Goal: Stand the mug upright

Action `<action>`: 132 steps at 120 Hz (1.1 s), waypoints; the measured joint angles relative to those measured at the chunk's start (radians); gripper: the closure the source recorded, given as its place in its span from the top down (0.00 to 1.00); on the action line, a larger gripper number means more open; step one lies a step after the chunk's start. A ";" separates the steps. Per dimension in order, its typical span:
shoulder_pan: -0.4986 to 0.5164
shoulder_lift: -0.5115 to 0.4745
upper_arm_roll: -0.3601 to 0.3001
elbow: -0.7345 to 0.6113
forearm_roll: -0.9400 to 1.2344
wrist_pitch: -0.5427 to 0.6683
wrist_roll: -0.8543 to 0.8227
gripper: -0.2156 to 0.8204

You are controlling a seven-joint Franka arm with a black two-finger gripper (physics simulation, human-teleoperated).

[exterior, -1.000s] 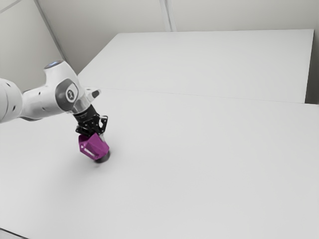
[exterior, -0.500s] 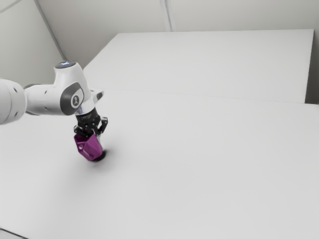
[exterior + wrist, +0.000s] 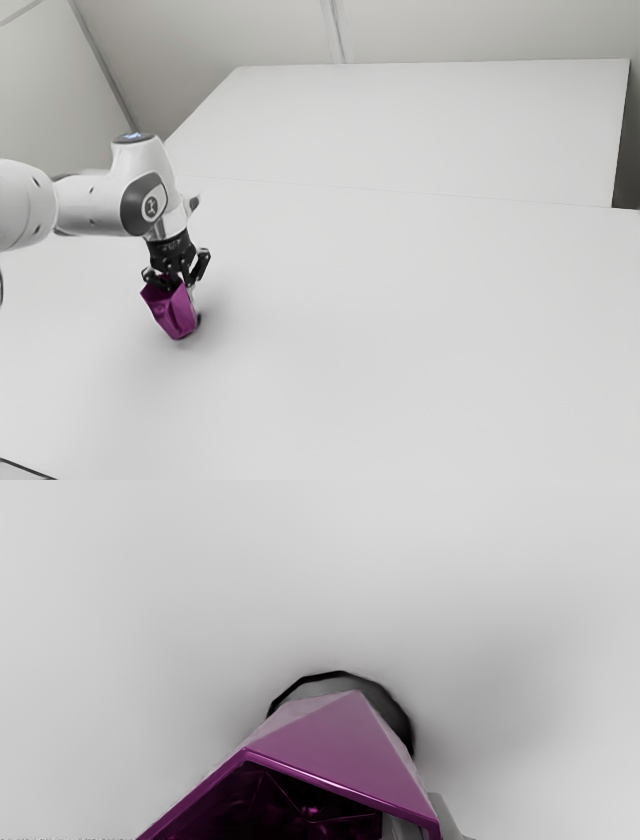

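Note:
The purple faceted mug (image 3: 174, 308) leans in the exterior view, its mouth up toward the view's left and its base low by the table (image 3: 330, 340). My gripper (image 3: 189, 284) is over its rim, shut on the mug's wall. In the wrist view the mug (image 3: 345, 750) shows its dark inside and one long rim edge. There, the gripper (image 3: 421, 820) has one grey fingertip outside the wall and the other inside the mouth. A dark rounded shape borders the mug's lower end. Whether the base touches the table cannot be told.
Pale table surface surrounds the mug, with a soft shadow beside it. A large white panel (image 3: 400, 130) stands beyond the table at the back of the exterior view. A dark line (image 3: 28, 468) crosses the lower left corner.
My hand and the mug have moved together slightly toward the exterior view's left and lower down. The mug has turned from a strong lean to a more upright tilt.

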 joint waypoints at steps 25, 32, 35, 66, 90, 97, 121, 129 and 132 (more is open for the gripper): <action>0.000 0.010 0.000 0.002 -0.025 -0.002 -0.021 0.34; -0.002 0.010 0.001 0.004 -0.028 -0.002 -0.024 0.45; -0.002 0.011 0.001 0.006 -0.029 -0.002 -0.025 0.48; -0.001 0.005 0.001 0.035 -0.040 -0.016 -0.023 0.70; 0.001 -0.001 0.001 0.076 -0.041 -0.049 -0.014 0.76; 0.002 -0.003 0.001 0.086 -0.040 -0.062 -0.012 0.76; 0.003 -0.040 0.001 0.156 -0.032 -0.143 0.007 0.78; -0.003 -0.066 -0.001 0.194 -0.026 -0.186 0.023 0.78; -0.008 -0.077 -0.001 0.205 -0.022 -0.203 0.029 0.79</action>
